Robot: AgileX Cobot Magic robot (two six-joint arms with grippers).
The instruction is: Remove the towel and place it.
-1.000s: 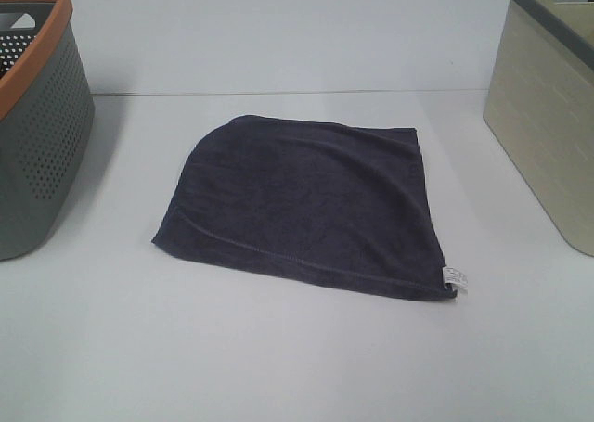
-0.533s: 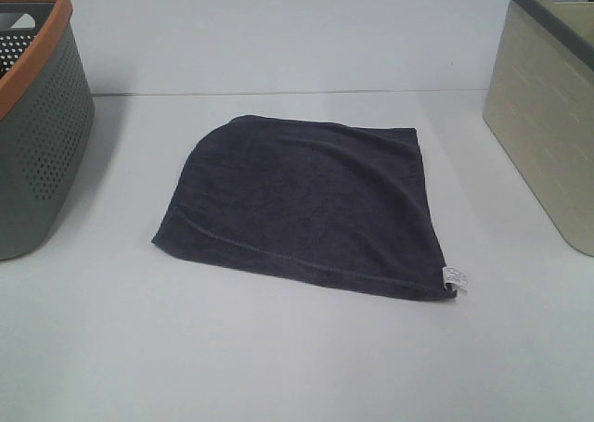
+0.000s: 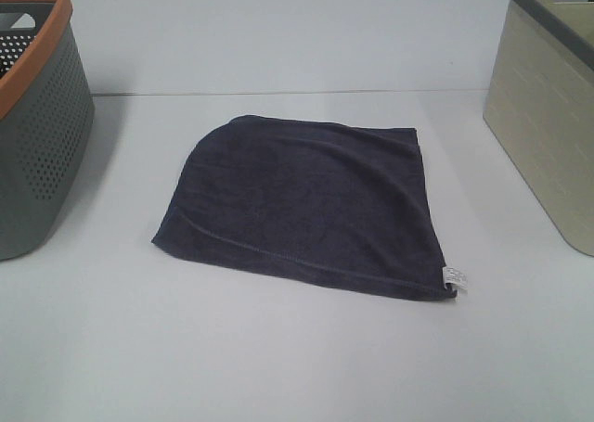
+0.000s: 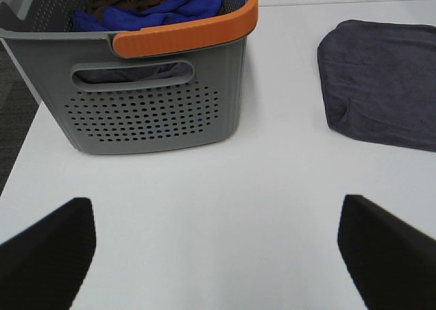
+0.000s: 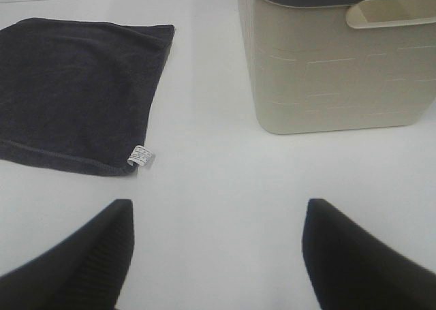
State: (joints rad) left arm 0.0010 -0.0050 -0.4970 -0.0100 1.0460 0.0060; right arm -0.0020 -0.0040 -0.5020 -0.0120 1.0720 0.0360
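Observation:
The dark navy-grey towel (image 3: 302,201) lies flat on the white table, between the two baskets, with its small white label (image 3: 455,276) at the near right corner. It also shows in the left wrist view (image 4: 385,82) and in the right wrist view (image 5: 75,92). Neither arm shows in the exterior high view. My left gripper (image 4: 218,255) is open and empty, back from the grey basket. My right gripper (image 5: 218,255) is open and empty, back from the towel's label corner and the beige basket.
A grey perforated basket with an orange rim (image 3: 37,116) stands at the left; the left wrist view (image 4: 157,85) shows blue and brown cloth inside it. A beige basket with a dark rim (image 3: 548,107) stands at the right, also in the right wrist view (image 5: 334,58).

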